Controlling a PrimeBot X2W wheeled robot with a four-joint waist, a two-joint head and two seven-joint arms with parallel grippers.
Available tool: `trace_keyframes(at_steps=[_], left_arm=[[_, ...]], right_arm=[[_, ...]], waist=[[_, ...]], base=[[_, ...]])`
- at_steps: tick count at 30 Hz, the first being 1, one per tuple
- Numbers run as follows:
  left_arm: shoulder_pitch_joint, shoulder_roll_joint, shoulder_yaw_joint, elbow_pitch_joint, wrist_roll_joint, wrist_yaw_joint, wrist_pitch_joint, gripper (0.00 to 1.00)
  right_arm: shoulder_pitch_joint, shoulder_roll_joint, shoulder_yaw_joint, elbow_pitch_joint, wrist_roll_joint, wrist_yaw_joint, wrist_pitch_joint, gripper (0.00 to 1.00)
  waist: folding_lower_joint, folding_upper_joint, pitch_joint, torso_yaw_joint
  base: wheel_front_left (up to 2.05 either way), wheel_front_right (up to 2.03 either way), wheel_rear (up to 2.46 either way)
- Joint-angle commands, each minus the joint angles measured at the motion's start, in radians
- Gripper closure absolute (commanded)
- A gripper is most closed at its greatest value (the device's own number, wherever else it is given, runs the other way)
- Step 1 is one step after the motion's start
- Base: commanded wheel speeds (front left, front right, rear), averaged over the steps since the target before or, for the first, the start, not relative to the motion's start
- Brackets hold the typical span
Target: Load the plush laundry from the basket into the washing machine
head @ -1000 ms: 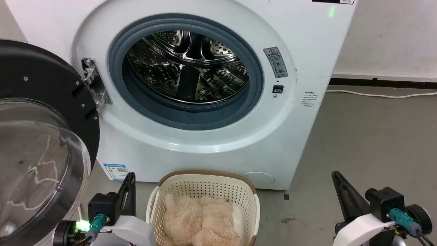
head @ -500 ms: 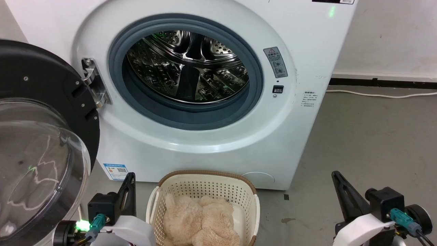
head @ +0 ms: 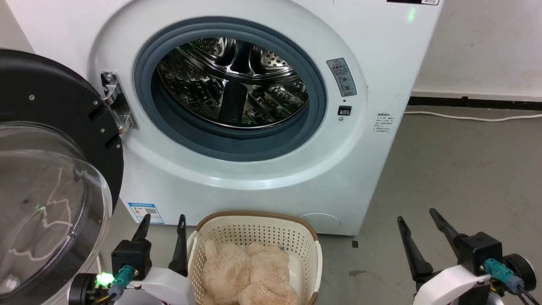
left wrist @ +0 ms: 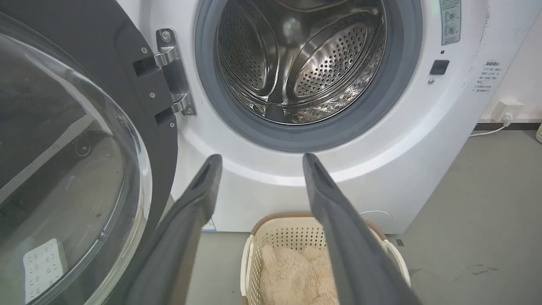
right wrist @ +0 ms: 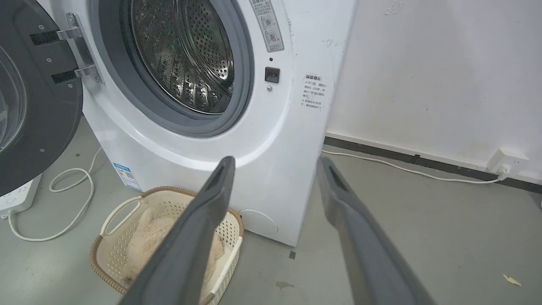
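Both hands have parted their long dark fingers since a second ago, when each pair was pressed together. The left hand and the right hand now stand spread and hold nothing. They sit low before the large white front-loading washing machine, one towards each lower corner of its front.

The machine's black-rimmed clear bubble door hangs swung wide on a steel hinge at the machine's left. Its bubble bulges out just beside the left hand. Inside the grey rubber seal the perforated steel drum lies open to view.

On the grey floor, just before the machine's foot, sits the small cream-white perforated plastic basket with its brown woven-look rim. The fluffy cream-beige plush laundry lies inside it. The left hand is just beside the basket and the right hand is well apart from it.

Right of the machine's opening is a grey warning sticker with a red triangle, its characters too small to read. Below it is a black latch slot. Farther right is a block of small print, also illegible. At the machine's lower left is a blue-edged label with a QR code.

A white cable runs along the floor right of the machine to a white wall socket. Left of the machine, under the door, lies a white power strip with a looped cord.
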Motion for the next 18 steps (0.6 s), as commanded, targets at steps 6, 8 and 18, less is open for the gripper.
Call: trace_keyframes(at_steps=[6, 8, 18], left_arm=[[-0.002, 0.000, -0.024, 0.008, -0.014, 0.001, -0.019, 0.00], [-0.004, 0.000, -0.031, 0.012, -0.018, 0.002, -0.023, 0.00], [-0.031, 0.000, -0.076, 0.050, -0.011, 0.009, -0.044, 0.00]], right_arm=[[0.006, 0.000, -0.017, 0.003, 0.026, 0.000, -0.018, 0.00], [0.006, 0.000, -0.020, 0.002, 0.030, 0.000, -0.022, 0.00], [-0.003, 0.000, -0.033, -0.009, 0.066, 0.000, -0.043, 0.00]], waist=[[0.0000, 0.0000, 0.006, -0.004], [0.0000, 0.0000, 0.011, -0.007], [0.0000, 0.0000, 0.065, -0.031]], base=[[0.00, 0.00, 0.00], [0.00, 0.00, 0.00], [0.00, 0.00, 0.00]])
